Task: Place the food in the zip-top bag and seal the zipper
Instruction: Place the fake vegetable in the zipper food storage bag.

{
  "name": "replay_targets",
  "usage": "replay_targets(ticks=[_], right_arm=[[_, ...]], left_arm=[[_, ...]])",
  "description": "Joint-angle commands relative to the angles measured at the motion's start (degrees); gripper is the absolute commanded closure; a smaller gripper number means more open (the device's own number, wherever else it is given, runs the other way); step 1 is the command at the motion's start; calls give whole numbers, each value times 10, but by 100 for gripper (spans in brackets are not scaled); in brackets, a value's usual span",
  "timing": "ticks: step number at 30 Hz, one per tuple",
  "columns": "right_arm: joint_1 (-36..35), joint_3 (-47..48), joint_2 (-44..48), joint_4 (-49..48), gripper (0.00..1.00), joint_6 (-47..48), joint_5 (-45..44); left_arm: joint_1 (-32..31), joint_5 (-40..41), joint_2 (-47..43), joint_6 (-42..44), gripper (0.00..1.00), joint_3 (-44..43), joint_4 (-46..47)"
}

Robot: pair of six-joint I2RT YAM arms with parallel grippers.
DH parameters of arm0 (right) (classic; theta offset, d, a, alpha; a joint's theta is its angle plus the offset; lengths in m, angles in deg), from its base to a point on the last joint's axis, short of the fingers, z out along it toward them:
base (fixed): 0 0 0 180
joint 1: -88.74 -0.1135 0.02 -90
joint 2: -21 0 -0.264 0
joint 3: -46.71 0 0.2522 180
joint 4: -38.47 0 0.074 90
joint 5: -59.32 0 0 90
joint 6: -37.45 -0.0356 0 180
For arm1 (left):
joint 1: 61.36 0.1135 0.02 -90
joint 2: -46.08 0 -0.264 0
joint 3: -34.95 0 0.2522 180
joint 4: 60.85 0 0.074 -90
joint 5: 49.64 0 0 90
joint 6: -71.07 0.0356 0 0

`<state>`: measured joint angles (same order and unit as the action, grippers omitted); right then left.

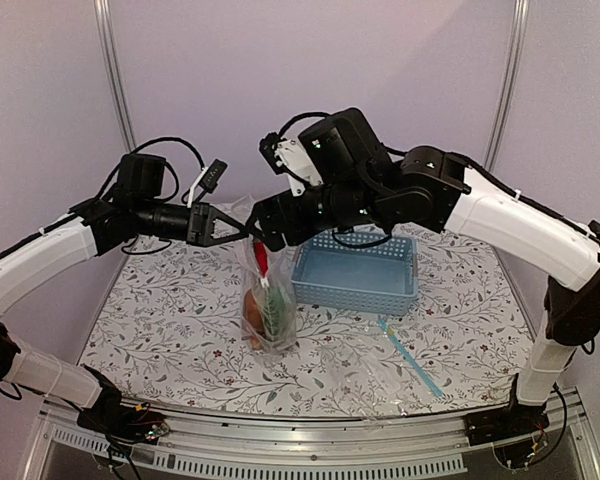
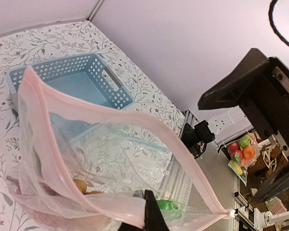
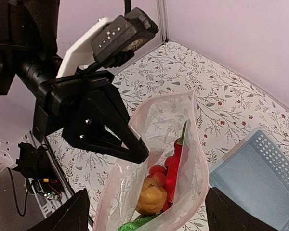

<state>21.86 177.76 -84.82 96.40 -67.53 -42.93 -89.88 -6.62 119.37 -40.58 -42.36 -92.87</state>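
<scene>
Right gripper (image 3: 149, 214) spread wide over the bag (image 3: 195, 144), left gripper (image 3: 136, 152) pinching the zipper (image 2: 111, 113) taut. Food (image 3: 171, 168) looks all in, I think; I should clamp beside left and slide steadily.

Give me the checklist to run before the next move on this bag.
1. Left gripper holds the zipper edge: ok, shut on it.
2. Right gripper free: ok, open and empty above the mouth.
3. Food in the zip-top bag: ok for chili, potato, red fruits and one green vegetable; second green one, cannot tell.
4. Mouth sealed: not ok, it gapes.
5. Blue basket empty: ok.
</scene>
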Motion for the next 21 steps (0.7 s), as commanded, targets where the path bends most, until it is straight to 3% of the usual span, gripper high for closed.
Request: replay_targets(ticks=[1, 11, 21], right_arm=[[-8, -76, 63, -83, 17, 10, 15], [-103, -310, 191, -264, 22, 44, -94], [-167, -387, 160, -324, 30, -39, -222]], left_arm=[[-5, 17, -11, 7, 100, 4, 9], [-2, 42, -21, 2, 100, 8, 10], [-1, 47, -24, 0, 100, 11, 14]])
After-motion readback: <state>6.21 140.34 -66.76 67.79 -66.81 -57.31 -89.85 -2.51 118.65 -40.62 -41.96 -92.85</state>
